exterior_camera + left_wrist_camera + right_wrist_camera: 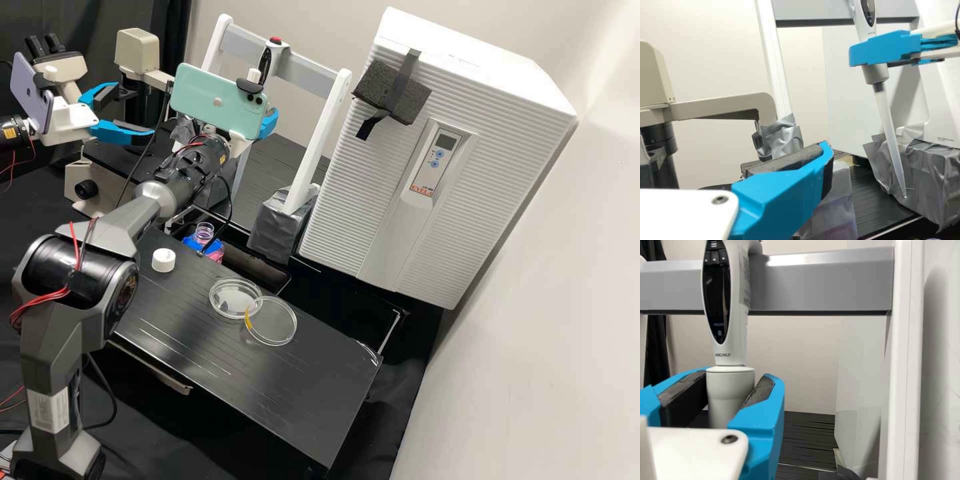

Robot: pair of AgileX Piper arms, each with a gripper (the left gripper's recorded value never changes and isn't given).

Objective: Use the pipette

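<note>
The right gripper (729,387) clamps the pipette (726,315) upright, tip toward six o'clock; at its nine o'clock in the high view, the left gripper (127,110) gapes wide.

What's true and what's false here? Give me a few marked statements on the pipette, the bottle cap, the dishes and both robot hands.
1. The right hand grips the white and black pipette by its body. True.
2. The small white round cap is screwed onto the clear bottle of pink liquid. False: it lies on the black bench near the open bottle.
3. One clear round plastic dish lies against a second clear dish. True.
4. The left hand holds a dish. False: it is open and empty, up by the beige microscope.
</note>
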